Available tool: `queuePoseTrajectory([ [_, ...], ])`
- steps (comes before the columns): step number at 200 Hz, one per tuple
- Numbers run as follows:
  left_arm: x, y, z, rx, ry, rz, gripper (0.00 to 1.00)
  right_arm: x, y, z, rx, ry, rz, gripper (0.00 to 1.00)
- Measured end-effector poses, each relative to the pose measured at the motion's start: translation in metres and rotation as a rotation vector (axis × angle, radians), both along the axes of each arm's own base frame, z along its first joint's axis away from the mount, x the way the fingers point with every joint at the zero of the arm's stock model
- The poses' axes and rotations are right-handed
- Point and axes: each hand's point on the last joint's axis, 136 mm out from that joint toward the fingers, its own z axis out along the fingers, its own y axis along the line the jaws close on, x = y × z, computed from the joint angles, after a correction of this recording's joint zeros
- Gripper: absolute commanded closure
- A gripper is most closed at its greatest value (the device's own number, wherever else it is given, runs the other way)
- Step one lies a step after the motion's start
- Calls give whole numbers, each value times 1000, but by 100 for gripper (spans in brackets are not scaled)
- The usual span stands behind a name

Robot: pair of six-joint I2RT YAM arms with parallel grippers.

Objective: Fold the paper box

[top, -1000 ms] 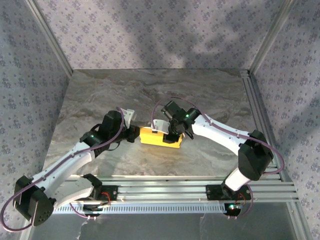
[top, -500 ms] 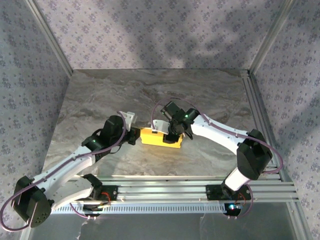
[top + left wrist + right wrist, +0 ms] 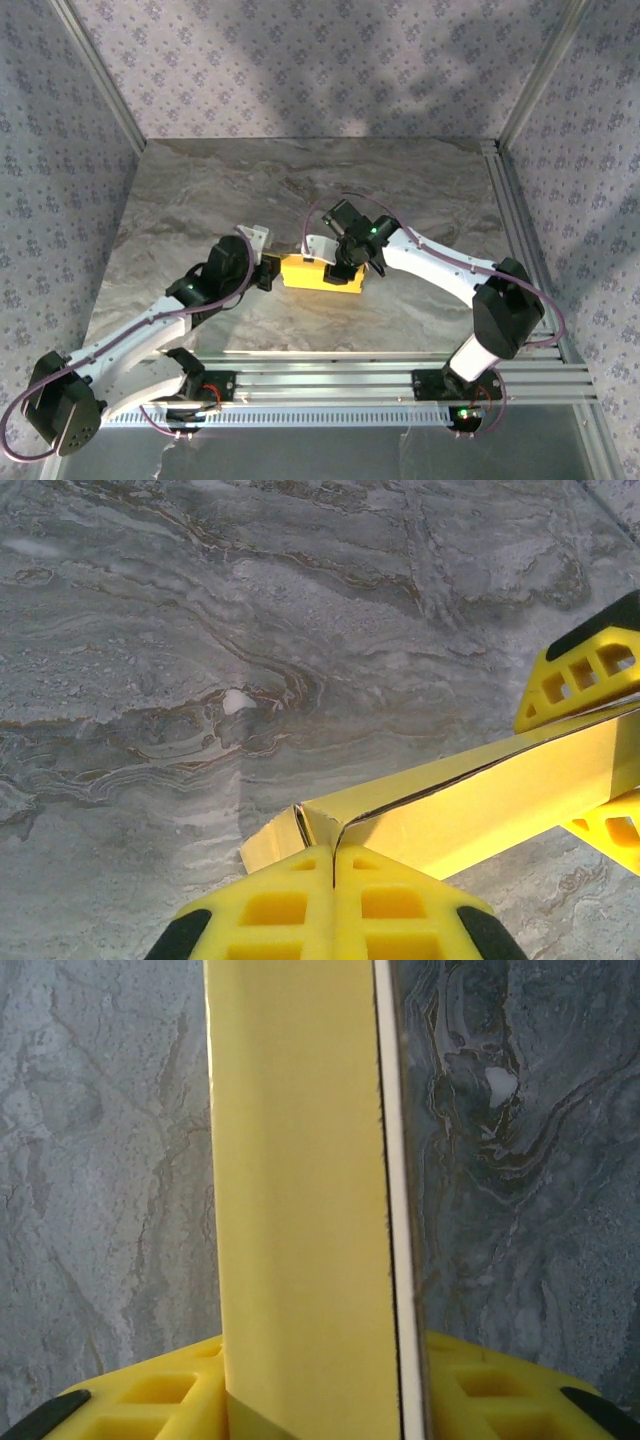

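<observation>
In right-wrist view, paper box (image 3: 300, 1190) shows white edge.

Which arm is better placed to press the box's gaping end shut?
Left, likely: its shut hand is at that end of the yellow cardboard box; the right hand straddles the other half.

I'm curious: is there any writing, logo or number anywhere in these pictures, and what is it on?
None can be read. The paper box is plain yellow on the faces that show; the table has only marbling, and the walls a small repeating motif, no letters or numbers.
</observation>
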Motion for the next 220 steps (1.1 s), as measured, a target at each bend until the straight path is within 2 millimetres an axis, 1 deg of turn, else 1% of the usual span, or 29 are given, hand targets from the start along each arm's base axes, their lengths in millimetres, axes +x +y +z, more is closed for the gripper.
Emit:
queuePoseTrajectory([
  [38, 0, -1, -1, 11, -16, 5, 100, 2, 1, 1, 11, -2, -2, 59],
  [81, 2, -1, -3, 20, -32, 18, 100, 3, 2, 2, 19, 0, -8, 50],
  [121, 2, -1, -3, 31, -52, 33, 100, 4, 2, 6, 36, -7, -32, 45],
  [140, 2, -1, -3, 41, -60, 39, 100, 5, 1, 17, 65, -27, -50, 43],
  [163, 1, -2, -3, 55, -72, 48, 100, 8, 1, 39, 121, -68, -72, 40],
  [191, 0, -1, -4, 77, -85, 61, 100, 11, -3, 62, 182, -103, -112, 39],
  [212, 1, -2, -4, 95, -92, 73, 100, 9, -9, 72, 220, -110, -148, 39],
  [220, 1, -2, -4, 101, -92, 76, 100, 8, -12, 76, 236, -109, -172, 42],
])
